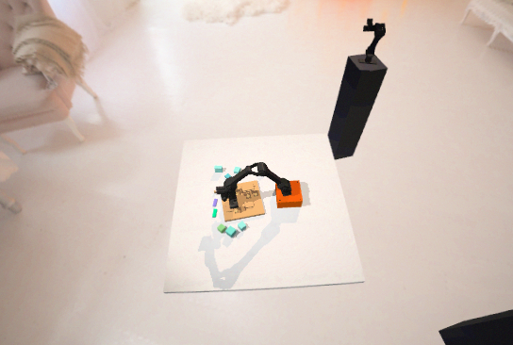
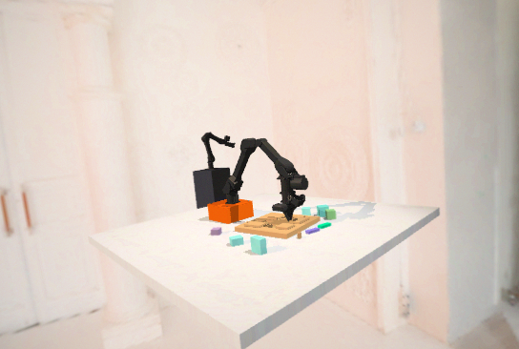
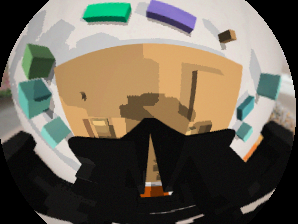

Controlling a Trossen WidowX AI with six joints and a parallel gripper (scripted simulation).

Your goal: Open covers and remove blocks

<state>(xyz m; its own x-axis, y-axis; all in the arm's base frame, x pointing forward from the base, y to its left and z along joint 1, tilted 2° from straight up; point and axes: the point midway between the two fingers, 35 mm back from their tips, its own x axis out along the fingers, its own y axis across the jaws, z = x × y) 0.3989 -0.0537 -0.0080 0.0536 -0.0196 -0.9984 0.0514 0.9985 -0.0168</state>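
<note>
My gripper (image 2: 290,218) (image 3: 149,119) is shut and empty, its tips low over the tan puzzle board (image 1: 257,211) (image 2: 266,232) (image 3: 107,70). The wrist view shows a dark slot (image 3: 193,95) and, by the left finger, an opening (image 3: 102,128) with a paler piece. Cover positions and contact with the tips cannot be told. Off the board lie a green bar (image 1: 214,213) (image 3: 106,12), a purple bar (image 1: 215,203) (image 3: 171,16), a small brown piece (image 2: 300,235) (image 3: 227,36), a green block (image 1: 222,228) (image 3: 38,61) and several teal blocks, including one large block (image 2: 259,245) (image 3: 269,85).
Two teal blocks (image 1: 231,231) (image 1: 242,226) stand beside the green block. A mauve block (image 2: 216,231) lies near the orange arm base (image 1: 289,200) (image 2: 229,213). Another arm on a dark pillar (image 1: 358,104) stands beyond the table (image 1: 311,254) (image 2: 229,286).
</note>
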